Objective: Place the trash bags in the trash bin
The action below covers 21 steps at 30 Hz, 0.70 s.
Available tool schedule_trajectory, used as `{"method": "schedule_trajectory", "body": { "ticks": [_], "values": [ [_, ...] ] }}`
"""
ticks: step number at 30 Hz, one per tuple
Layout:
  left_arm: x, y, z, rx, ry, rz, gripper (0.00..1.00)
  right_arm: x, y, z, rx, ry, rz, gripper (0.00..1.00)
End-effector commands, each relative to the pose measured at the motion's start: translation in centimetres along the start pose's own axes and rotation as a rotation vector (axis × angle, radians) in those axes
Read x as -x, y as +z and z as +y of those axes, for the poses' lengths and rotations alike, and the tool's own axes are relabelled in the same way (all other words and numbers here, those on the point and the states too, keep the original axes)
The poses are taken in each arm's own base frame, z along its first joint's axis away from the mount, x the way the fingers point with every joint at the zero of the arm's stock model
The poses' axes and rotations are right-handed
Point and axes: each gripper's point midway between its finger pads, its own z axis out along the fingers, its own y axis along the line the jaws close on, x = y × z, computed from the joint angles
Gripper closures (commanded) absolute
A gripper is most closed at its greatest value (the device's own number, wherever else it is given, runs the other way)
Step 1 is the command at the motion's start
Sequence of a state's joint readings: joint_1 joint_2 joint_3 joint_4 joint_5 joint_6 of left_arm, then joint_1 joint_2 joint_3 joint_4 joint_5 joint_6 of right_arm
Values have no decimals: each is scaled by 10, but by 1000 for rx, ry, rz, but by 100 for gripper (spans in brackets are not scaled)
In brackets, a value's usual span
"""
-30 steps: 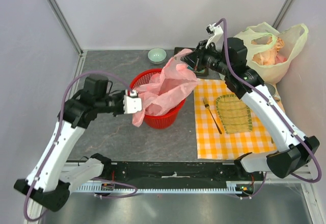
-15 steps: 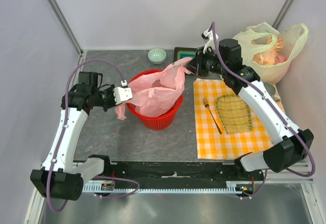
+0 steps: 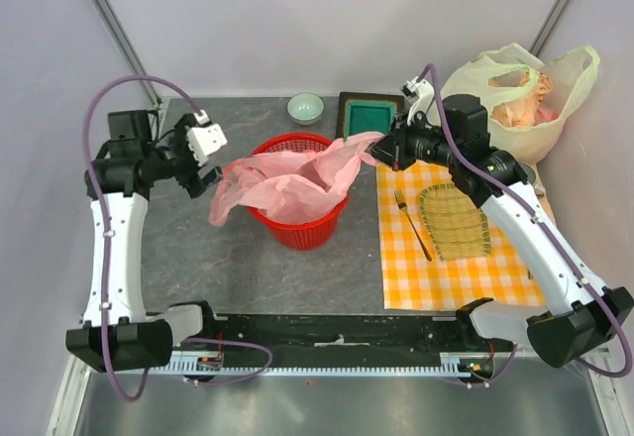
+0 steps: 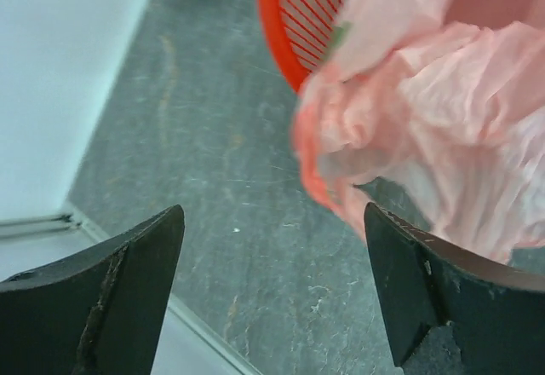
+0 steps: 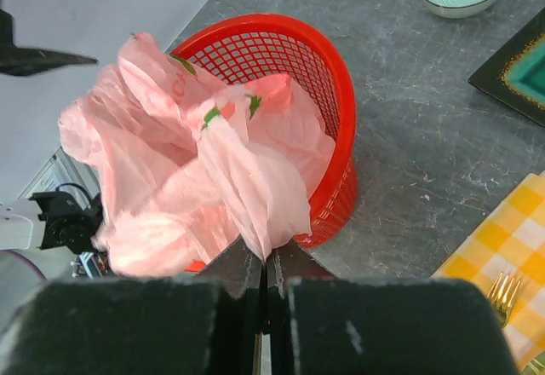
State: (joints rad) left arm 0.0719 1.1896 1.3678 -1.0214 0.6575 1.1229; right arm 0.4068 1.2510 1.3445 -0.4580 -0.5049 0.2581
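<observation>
A crinkly pink trash bag [image 3: 287, 183] is draped across the red mesh trash bin [image 3: 297, 228], its left end hanging over the rim toward the table. My right gripper [image 3: 381, 147] is shut on the bag's right corner, just right of the bin; the right wrist view shows the pink plastic [image 5: 204, 170] pinched between the closed jaws above the bin [image 5: 332, 94]. My left gripper [image 3: 203, 159] stands open to the left of the bin, with nothing between its fingers [image 4: 128, 281]. In the left wrist view the bag [image 4: 409, 128] hangs beside the bin's rim [image 4: 281, 34].
A small green bowl [image 3: 305, 108] and a dark tray with a teal inside [image 3: 369, 114] sit behind the bin. An orange checked cloth [image 3: 446, 248] with a fork [image 3: 413, 226] and a woven mat [image 3: 454, 220] lies right. A pale yellow-green bag [image 3: 520, 94] fills the back right corner.
My left gripper let go of the bag's left end, opened and drew back up and left. The freed end now droops over the bin's left rim. The right gripper moved slightly right.
</observation>
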Motion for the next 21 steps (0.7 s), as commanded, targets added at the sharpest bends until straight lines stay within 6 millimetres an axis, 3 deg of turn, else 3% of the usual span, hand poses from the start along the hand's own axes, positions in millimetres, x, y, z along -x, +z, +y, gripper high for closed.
{"method": "schedule_trajectory", "body": {
  "ticks": [1,4,9,16,17,20,21],
  "values": [
    [53,-51,-8,58,-144,-136,6,-2,-8,10,37,-17,6,100],
    [76,-68,-26,47,-168,-214,6,-3,-10,12,39,-15,5,100],
    [106,-69,-57,-113,-253,-358,7,-6,-12,14,52,-18,18,100],
    [108,-27,-79,-281,-388,-306,10,-6,-18,18,56,-24,19,100],
    [108,-18,-91,-314,-370,-287,11,-6,-19,18,56,-25,19,100],
    [101,-5,-106,-333,-357,-234,16,-11,-20,18,56,-23,27,100],
    [98,-3,-111,-347,-346,-223,25,-12,-20,17,51,-22,30,100]
  ]
}}
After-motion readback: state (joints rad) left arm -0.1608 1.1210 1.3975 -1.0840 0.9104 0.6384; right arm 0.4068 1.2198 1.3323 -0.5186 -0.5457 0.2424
